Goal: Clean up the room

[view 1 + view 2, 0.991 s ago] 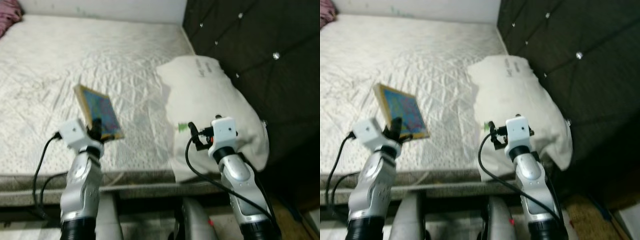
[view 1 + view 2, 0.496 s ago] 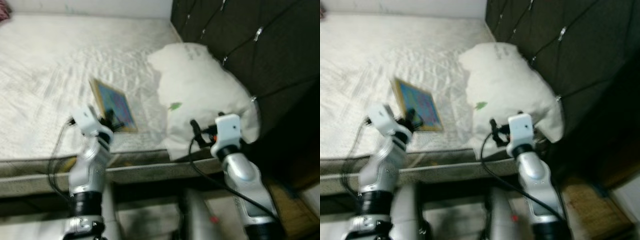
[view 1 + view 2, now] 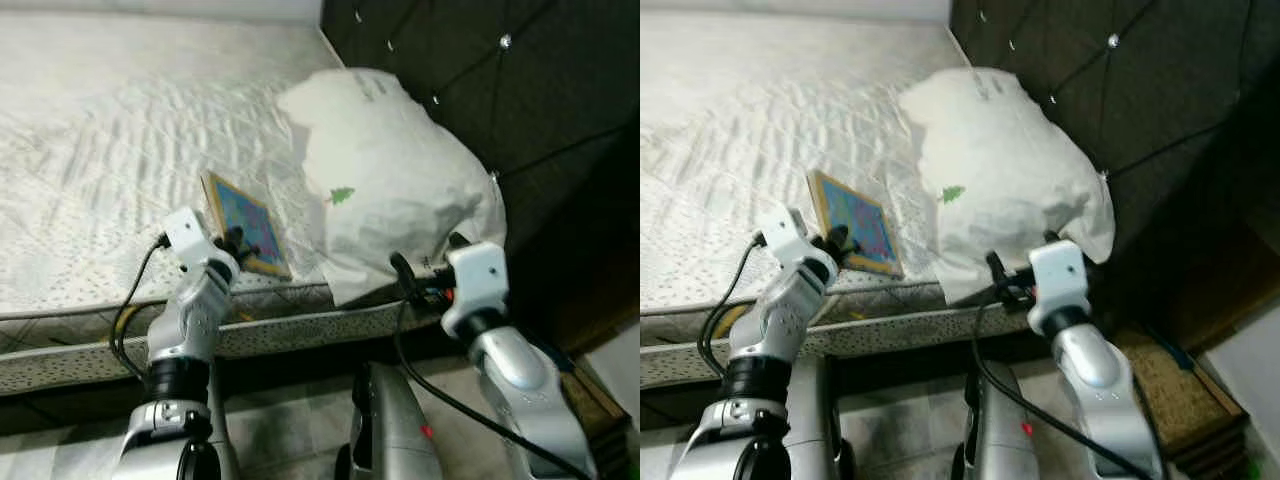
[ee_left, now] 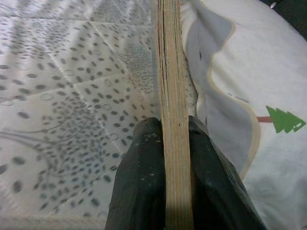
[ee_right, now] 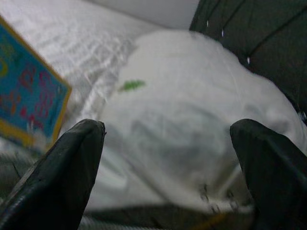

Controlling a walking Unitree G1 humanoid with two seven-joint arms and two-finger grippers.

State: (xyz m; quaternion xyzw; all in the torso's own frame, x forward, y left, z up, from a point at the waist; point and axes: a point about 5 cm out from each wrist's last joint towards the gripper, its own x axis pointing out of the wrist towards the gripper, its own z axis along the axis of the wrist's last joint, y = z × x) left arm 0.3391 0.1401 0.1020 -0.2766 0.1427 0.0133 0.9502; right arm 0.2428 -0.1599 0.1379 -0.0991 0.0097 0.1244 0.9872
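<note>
One thin book [image 3: 245, 222] with a blue cover and a yellow border is the thing in hand: it stands tilted on its lower edge near the front edge of the bed [image 3: 90, 150], just beside the white pillow [image 3: 385, 175] that fills the corner by the dark padded headboard [image 3: 520, 90]. The left gripper [image 4: 175, 143] is clamped on the book's open page edge, one black finger [image 4: 139, 182] pressed flat to each face, with the page edges running straight between them in the left wrist view. It looks light and fairly stiff, like a hardback or board book, so a pinch at one edge should carry it, though the cover seems smooth and the book could pivot or slide if swung fast; a hold lower down, closer to its middle, would likely steady it. The pillow is soft and bulky, printed with a small green tree [image 3: 341, 196], and would want a broad grasp at a corner or seam. The right gripper [image 5: 168, 158] hovers off the bed's front edge facing the pillow, its fingers spread wide apart and holding nothing.
</note>
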